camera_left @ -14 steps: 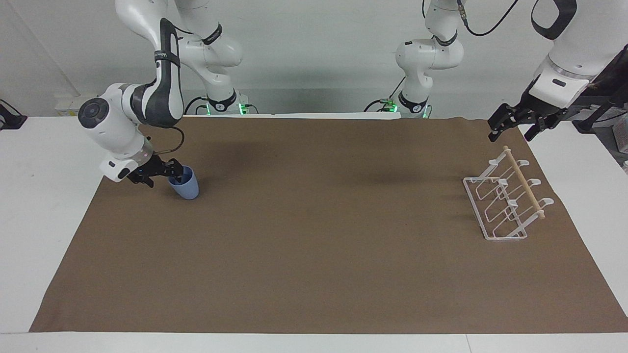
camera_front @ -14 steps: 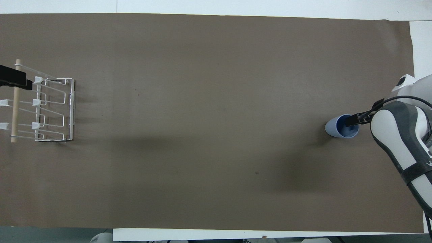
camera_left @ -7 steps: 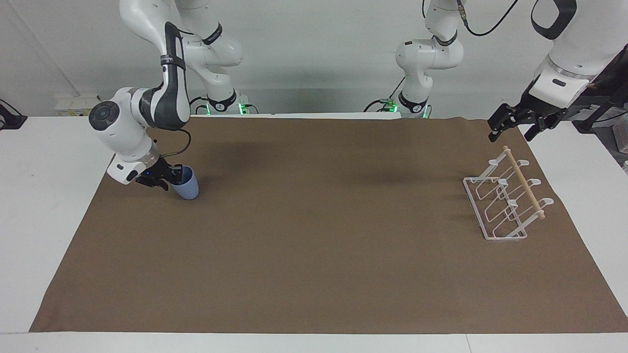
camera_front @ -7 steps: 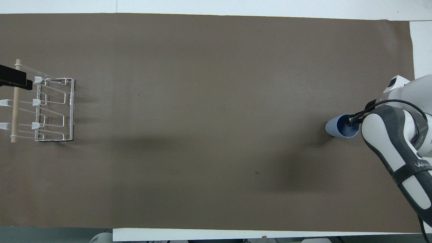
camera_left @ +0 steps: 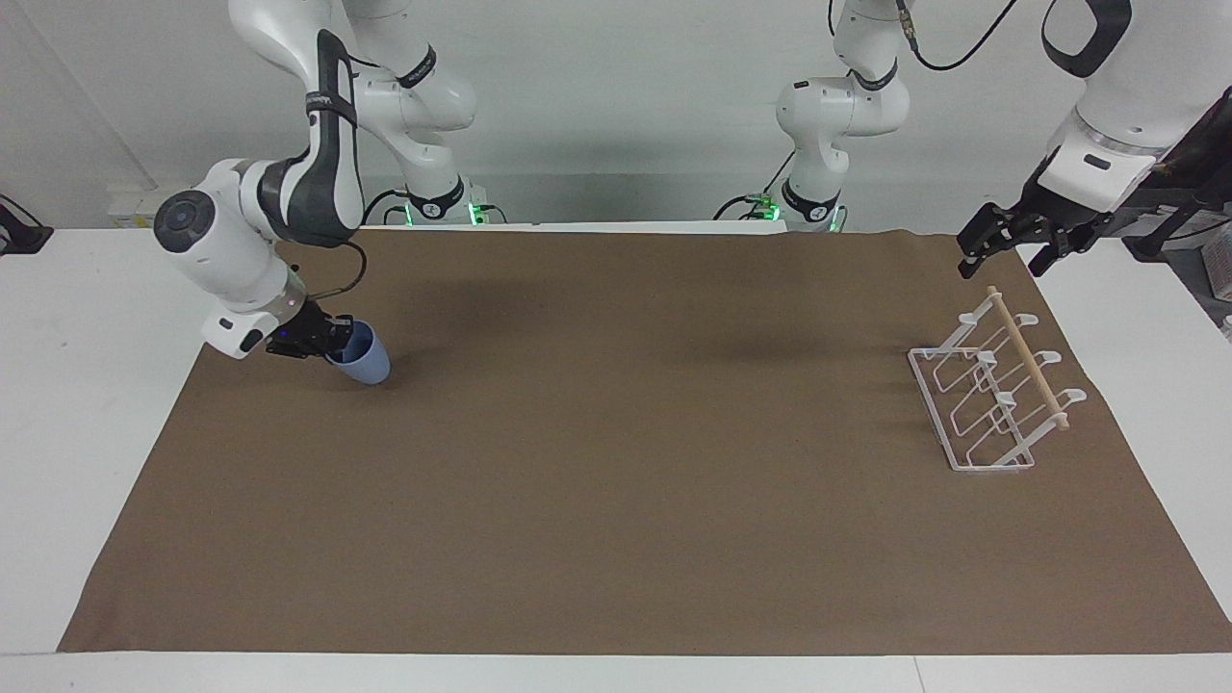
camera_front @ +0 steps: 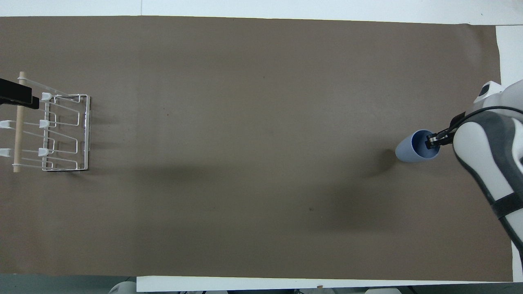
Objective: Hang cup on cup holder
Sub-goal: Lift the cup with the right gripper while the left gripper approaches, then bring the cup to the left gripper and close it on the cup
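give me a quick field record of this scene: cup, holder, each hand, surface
cup: light blue, tilted, rim gripped by right hand, toward the right arm's end of the table
cup holder: white wire rack with wooden dowel, no cup on it, toward the left arm's end
right hand: shut on cup rim, one finger inside
left hand: waits above the cup holder, holds nothing
surface: brown mat

You are looking at a white table (camera_left: 87, 385) with a large brown mat (camera_left: 616, 481) spread flat over most of its top; bare white margins show at both ends and along the edges. In the overhead view the mat (camera_front: 245, 122) is plain, with soft shadows across its middle. A pale, bare wall (camera_left: 616, 87) rises where the table ends. Small green lights (camera_left: 472, 210) glow at the foot of that wall. The lighting is even and diffuse.
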`<state>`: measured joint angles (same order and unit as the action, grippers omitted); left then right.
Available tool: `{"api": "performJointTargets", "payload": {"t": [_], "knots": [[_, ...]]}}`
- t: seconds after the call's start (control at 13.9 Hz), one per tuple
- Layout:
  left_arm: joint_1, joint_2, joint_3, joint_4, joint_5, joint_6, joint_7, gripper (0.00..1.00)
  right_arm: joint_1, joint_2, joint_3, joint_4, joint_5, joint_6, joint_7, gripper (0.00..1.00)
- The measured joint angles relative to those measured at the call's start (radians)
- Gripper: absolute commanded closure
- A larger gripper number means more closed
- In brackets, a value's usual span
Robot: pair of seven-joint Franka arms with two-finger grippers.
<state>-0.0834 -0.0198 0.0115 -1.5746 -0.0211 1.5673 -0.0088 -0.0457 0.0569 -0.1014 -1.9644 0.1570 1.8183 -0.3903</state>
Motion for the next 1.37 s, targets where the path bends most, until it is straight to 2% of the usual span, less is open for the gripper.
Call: {"api": "performJointTargets", "payload": {"t": [0.07,0.22,0.36,0.5,0.65,0.86,1.15,1.37], "knots": [[0.000,0.000,0.000,0.000,0.000,-0.003,-0.002,0.00,0.000,-0.002,0.000,0.062,0.080,-0.088,0.002,1.00],[-0.001,-0.003,-0.001,-0.002,0.000,-0.022,-0.032,0.00,0.000,-0.006,0.001,0.110,0.248,-0.179,0.054,1.00],[-0.009,-0.011,-0.008,-0.019,-0.020,-0.026,-0.155,0.00,0.007,-0.003,0.003,0.108,0.408,-0.191,0.156,1.00],[-0.048,-0.032,-0.015,-0.077,-0.082,-0.008,-0.331,0.00,0.062,0.005,0.004,0.103,0.553,-0.182,0.270,1.00],[-0.101,-0.042,-0.021,-0.126,-0.146,0.029,-0.513,0.00,0.139,0.004,0.006,0.069,0.708,-0.104,0.383,1.00],[-0.147,-0.042,-0.024,-0.177,-0.264,0.103,-0.764,0.00,0.274,-0.013,0.009,-0.037,0.923,0.081,0.483,1.00],[-0.263,-0.039,-0.028,-0.259,-0.396,0.304,-1.164,0.00,0.447,-0.017,0.011,-0.135,1.176,0.277,0.549,1.00],[-0.305,-0.035,-0.029,-0.297,-0.508,0.424,-1.384,0.00,0.570,-0.012,0.012,-0.146,1.279,0.418,0.609,1.00]]}}
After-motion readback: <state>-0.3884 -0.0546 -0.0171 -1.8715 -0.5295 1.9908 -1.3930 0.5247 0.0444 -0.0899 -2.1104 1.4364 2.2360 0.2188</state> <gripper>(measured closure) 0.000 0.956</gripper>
